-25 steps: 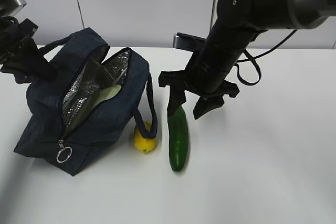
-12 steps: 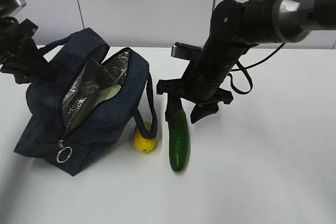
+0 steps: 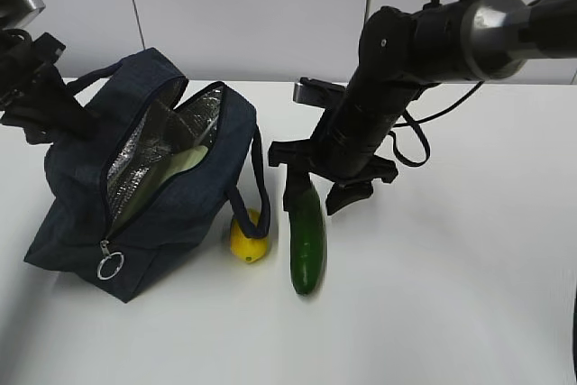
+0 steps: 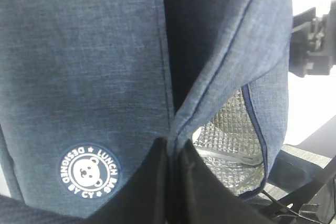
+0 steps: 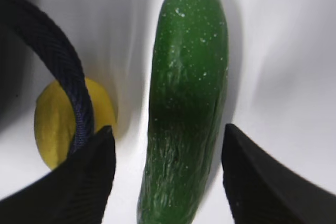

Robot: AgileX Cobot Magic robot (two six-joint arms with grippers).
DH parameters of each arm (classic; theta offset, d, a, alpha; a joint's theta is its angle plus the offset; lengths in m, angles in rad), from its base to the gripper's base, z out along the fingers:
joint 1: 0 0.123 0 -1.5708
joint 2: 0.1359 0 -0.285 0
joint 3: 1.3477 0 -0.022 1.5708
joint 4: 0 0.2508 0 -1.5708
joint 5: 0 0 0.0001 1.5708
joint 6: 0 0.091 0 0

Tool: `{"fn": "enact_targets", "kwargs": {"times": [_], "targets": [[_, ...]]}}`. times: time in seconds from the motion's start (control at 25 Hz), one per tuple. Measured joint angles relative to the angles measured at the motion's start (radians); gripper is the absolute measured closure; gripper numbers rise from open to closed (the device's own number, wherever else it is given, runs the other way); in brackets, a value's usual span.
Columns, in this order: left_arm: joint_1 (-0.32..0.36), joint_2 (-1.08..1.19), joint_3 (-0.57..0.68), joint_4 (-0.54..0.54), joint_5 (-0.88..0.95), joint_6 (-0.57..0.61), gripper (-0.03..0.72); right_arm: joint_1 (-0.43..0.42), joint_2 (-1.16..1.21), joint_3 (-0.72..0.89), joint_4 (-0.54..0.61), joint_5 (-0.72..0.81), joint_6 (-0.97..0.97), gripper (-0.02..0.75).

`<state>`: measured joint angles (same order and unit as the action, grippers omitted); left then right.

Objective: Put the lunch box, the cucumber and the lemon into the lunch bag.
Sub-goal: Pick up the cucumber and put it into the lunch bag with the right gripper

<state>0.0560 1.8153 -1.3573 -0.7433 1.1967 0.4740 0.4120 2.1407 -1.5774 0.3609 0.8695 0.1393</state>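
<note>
The right gripper [image 3: 320, 193] has sunk lower over the cucumber [image 3: 306, 239], whose far end now lies between its wide-spread fingers [image 5: 86, 179], untouched. The lemon [image 3: 248, 237] sits just left, under a bag handle. The left gripper [image 4: 173, 182] pinches the lunch bag [image 3: 149, 178] fabric; inside the open bag shows the lunch box [image 3: 185, 161].

Only one readable mark: a round white logo [image 4: 88, 170] printed on the navy fabric of the lunch bag [image 4: 84, 77], seen tilted in the left wrist view. Ring of capitals reading "DESIGNED", "LUNCH BAG" and "BY CY", circling a small bear face. Nothing legible elsewhere.
</note>
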Motion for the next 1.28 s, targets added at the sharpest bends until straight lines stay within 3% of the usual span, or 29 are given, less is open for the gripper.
{"fn": "enact_targets", "kwargs": {"times": [1.08,1.28], "targets": [[0.0,0.0,0.0,0.002,0.0,0.0,0.694,0.002,0.078,-0.002,0.012,-0.014,0.0,0.262],[0.0,0.0,0.0,0.002,0.0,0.0,0.694,0.002,0.078,-0.002,0.012,-0.014,0.0,0.295]]}}
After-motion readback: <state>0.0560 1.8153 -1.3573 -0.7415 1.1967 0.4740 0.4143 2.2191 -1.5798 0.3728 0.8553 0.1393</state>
